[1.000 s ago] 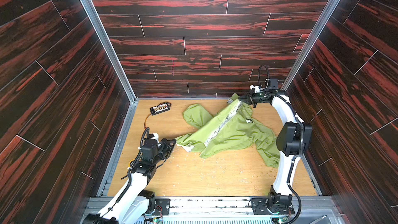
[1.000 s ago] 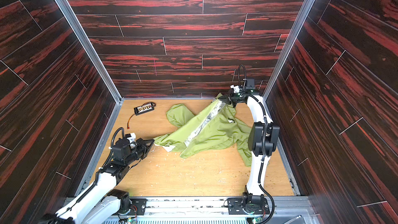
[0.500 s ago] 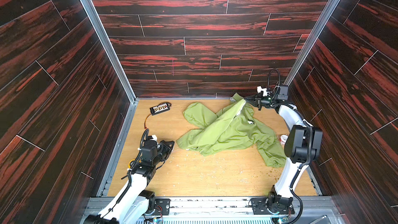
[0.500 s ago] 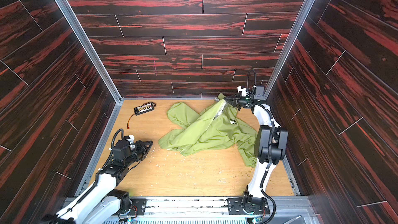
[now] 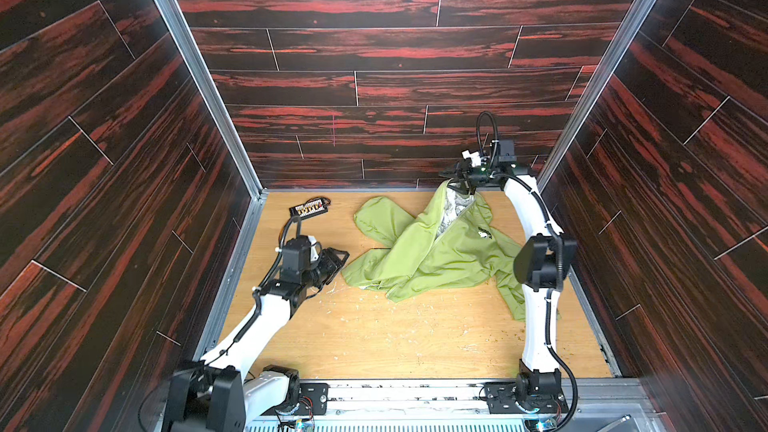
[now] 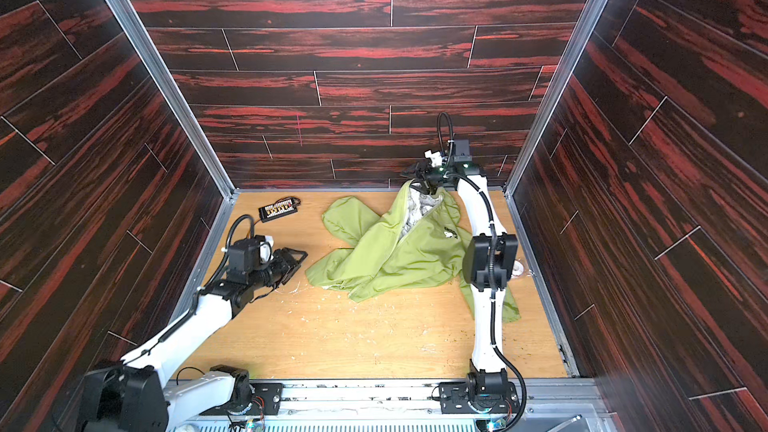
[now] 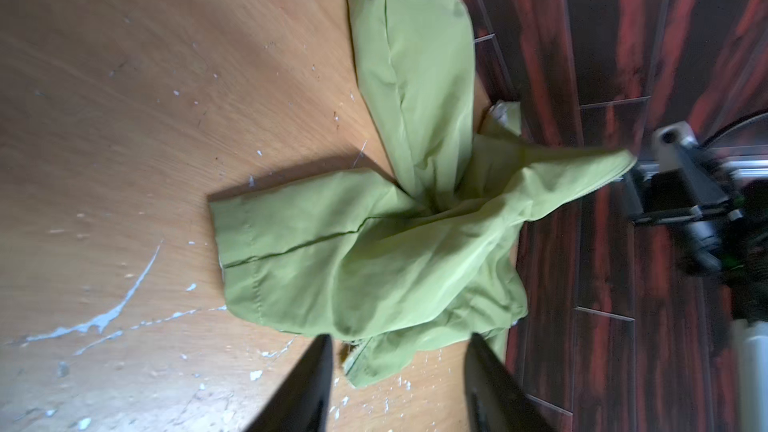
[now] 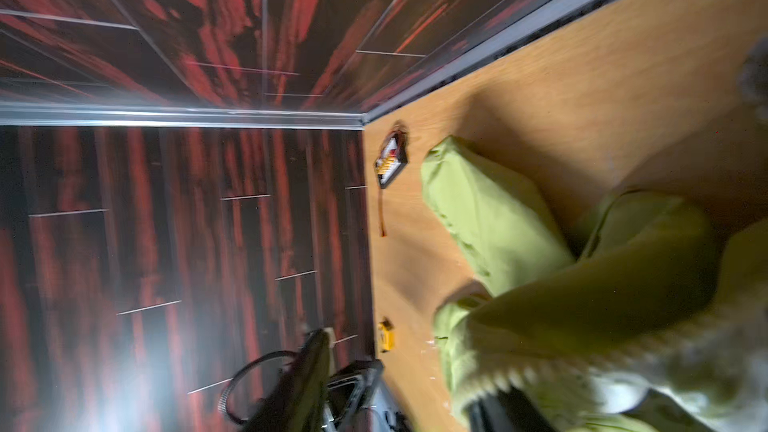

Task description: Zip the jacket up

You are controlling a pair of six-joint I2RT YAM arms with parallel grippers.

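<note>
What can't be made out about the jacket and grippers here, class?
Zipper slider on the jacket: too small in both top views; folds hide it in the left wrist view.
Right gripper: whether it grips the collar; right wrist view blurred.
Chest print: too small to read.
One sleeve: partly behind the right arm.

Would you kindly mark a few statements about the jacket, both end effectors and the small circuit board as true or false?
1. The left end effector is open, gripping nothing. True.
2. The jacket is fully zipped. False: its front gapes near the collar, showing the pale lining.
3. The right end effector is at the jacket's collar end. True.
4. The circuit board lies right of the jacket. False: it lies to the jacket's left in both top views.
</note>
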